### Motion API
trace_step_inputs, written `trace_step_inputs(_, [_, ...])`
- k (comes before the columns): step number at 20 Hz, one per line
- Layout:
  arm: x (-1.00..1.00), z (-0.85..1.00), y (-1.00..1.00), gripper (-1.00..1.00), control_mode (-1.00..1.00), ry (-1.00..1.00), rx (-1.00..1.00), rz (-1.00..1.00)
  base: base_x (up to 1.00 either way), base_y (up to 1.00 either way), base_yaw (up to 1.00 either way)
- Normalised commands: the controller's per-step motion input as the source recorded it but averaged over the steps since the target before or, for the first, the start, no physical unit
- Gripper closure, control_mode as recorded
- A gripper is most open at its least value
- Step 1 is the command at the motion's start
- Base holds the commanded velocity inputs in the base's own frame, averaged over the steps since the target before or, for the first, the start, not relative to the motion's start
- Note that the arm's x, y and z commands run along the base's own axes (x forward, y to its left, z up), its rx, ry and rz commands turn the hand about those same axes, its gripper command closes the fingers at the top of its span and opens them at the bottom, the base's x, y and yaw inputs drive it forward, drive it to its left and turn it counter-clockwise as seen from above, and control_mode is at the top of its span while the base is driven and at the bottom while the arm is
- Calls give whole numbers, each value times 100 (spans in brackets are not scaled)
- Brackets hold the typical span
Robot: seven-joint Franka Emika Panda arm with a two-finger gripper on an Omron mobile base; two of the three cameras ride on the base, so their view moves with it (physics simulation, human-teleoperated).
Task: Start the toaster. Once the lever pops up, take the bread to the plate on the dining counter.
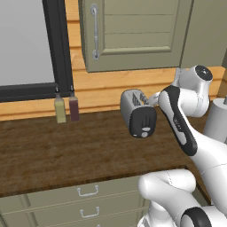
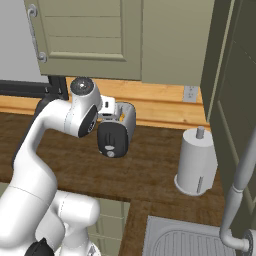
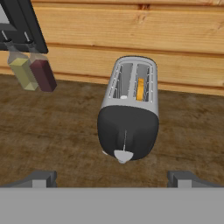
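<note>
The toaster (image 3: 129, 113) lies on the dark wood kitchen counter (image 1: 53, 150), silver with a glossy black end panel facing me; it also appears as the toaster (image 1: 138, 113) and the toaster (image 2: 116, 132) in the base views. A slice of bread (image 3: 140, 89) sits in its right slot, showing an orange-tan edge. A pale lever (image 3: 123, 155) sticks out at the foot of the black panel. My gripper (image 3: 113, 179) hovers just before that panel, open, with nothing between its fingertips (image 3: 41, 178). The plate and the dining counter are out of view.
Two bottles (image 1: 60, 108) (image 1: 74, 106) stand against the wooden wall left of the toaster. A paper towel roll stands to its right, with a sink (image 2: 190, 240) and faucet (image 2: 240, 185) beyond. Cabinets (image 1: 133, 35) hang overhead; drawers (image 1: 88, 190) front the counter.
</note>
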Motion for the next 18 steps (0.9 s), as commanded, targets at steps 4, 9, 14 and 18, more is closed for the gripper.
trace_step_inputs(4, [0, 0, 0, -100, -100, 0, 0, 0, 0, 0, 0])
trace_step_inputs(9, [0, 0, 0, -100, -100, 0, 0, 0, 0, 0, 0])
trace_step_inputs(14, [0, 0, 0, -100, -100, 0, 0, 0, 0, 0, 0])
trace_step_inputs(18, [0, 0, 0, -100, -100, 0, 0, 0, 0, 0, 0])
